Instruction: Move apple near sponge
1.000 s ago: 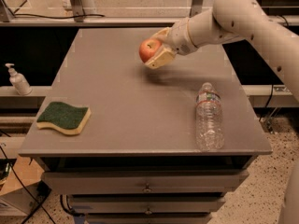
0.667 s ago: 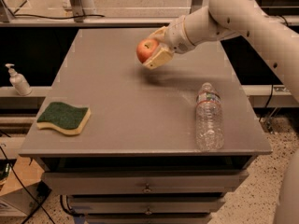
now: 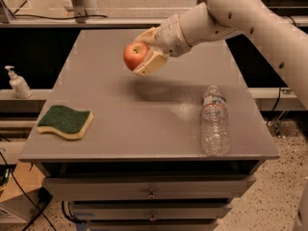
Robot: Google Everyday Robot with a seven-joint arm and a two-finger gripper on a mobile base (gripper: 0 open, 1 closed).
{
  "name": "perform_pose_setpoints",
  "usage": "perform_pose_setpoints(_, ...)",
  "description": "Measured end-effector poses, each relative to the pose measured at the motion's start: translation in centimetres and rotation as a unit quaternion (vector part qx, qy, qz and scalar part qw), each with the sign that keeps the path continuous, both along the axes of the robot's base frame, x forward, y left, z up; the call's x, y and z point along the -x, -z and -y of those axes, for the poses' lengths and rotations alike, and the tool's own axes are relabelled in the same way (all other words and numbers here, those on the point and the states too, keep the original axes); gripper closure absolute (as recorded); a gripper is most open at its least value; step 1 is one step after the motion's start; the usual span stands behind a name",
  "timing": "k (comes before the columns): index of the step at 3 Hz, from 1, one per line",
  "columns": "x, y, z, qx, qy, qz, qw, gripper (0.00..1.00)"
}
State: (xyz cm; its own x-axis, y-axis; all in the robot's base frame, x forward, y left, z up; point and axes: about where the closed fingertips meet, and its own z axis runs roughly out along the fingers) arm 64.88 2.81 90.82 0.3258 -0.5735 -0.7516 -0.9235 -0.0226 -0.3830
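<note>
The red-orange apple [image 3: 135, 55] is held in my gripper [image 3: 142, 53], lifted above the middle of the grey table [image 3: 144, 114]. The gripper's pale fingers [image 3: 151, 63] close around the apple from the right, with the white arm reaching in from the upper right. The sponge [image 3: 65, 121], dark green on top over pale yellow foam, lies flat near the table's front left corner, well left of and below the apple in the camera view.
A clear plastic water bottle [image 3: 214, 121] lies on its side at the table's front right. A white pump bottle [image 3: 18, 83] stands on a ledge off the table's left side. Drawers [image 3: 151, 194] sit under the tabletop.
My gripper has carried the apple leftward and toward the front of the table. The sponge and the bottle have not moved.
</note>
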Motion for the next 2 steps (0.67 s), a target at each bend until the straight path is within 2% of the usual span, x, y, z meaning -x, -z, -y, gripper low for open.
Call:
perform_pose_setpoints(1,3.0,0.8,-2.9,-0.032,-0.054,-0.031,0.9975,1.0)
perform_pose_setpoints(2,5.5,1.9,-4.9,-0.051,-0.093,-0.068,0.992,0.97)
